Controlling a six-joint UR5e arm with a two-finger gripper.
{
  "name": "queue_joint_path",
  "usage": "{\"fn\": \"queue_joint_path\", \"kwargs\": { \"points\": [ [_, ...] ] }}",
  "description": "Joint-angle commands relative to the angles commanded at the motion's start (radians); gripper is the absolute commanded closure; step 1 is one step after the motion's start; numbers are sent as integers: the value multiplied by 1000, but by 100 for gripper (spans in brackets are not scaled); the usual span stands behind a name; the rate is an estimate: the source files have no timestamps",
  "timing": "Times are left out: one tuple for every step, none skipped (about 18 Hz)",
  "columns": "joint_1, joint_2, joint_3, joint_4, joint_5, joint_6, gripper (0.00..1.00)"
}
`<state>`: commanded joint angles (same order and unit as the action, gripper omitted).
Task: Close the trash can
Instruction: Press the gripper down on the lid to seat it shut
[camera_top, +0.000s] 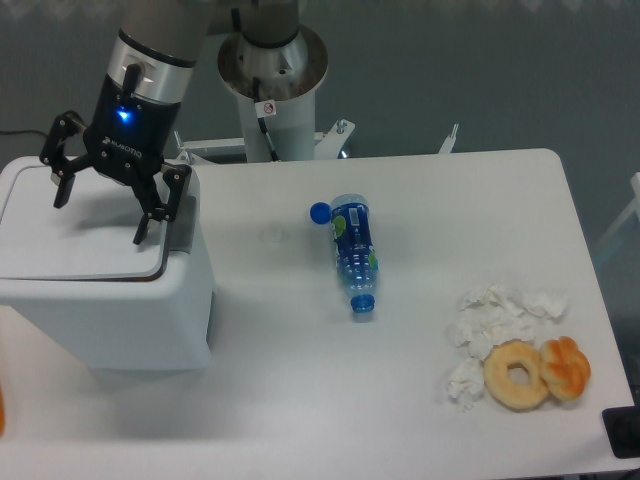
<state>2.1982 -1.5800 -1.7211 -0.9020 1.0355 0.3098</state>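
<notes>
The large white boxy plastic trash can (105, 300) is cut off at the left edge, its flat lid slightly raised directly beneath the black two-finger gripper (102, 218), whose fingers are spread wide, holding nothing; whether the fingertips touch the lid is unclear

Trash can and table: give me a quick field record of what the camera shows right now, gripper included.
trash can: white bin at table's left edge
lid: slightly raised on the bin, not fully shut
gripper: open, fingers spread above the lid
bottle: clear, blue, on its side mid-table
bottle cap: blue, off, beside the bottle
tissues: crumpled white, right side
donut: plain ring, beside tissues
pastry: orange, touching the donut
</notes>
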Motion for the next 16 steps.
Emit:
{"fn": "queue_joint_path", "kwargs": {
  "points": [
    [0, 0, 0, 2, 0, 8, 0],
    [0, 0, 0, 0, 0, 27, 0],
    [0, 0, -6, 0, 2, 43, 0],
    [2, 0, -12, 0, 0, 49, 0],
    [2, 0, -14, 0, 0, 51, 0],
    [2, 0, -17, -2, 0, 52, 0],
    [2, 0, -23, -3, 0, 58, 0],
    [2, 0, -26, -3, 0, 73, 0],
    [2, 2, -28, -3, -2, 80, 0],
    [2, 2, -29, -3, -2, 80, 0],
    [3, 3, -29, -3, -5, 78, 0],
    [3, 2, -29, -3, -5, 80, 0],
    [2, 2, -29, -3, -5, 78, 0],
    [2, 2, -29, -3, -5, 78, 0],
    [2, 2, -29, -3, -8, 78, 0],
    [3, 2, -28, -3, -11, 77, 0]
  ]
}}
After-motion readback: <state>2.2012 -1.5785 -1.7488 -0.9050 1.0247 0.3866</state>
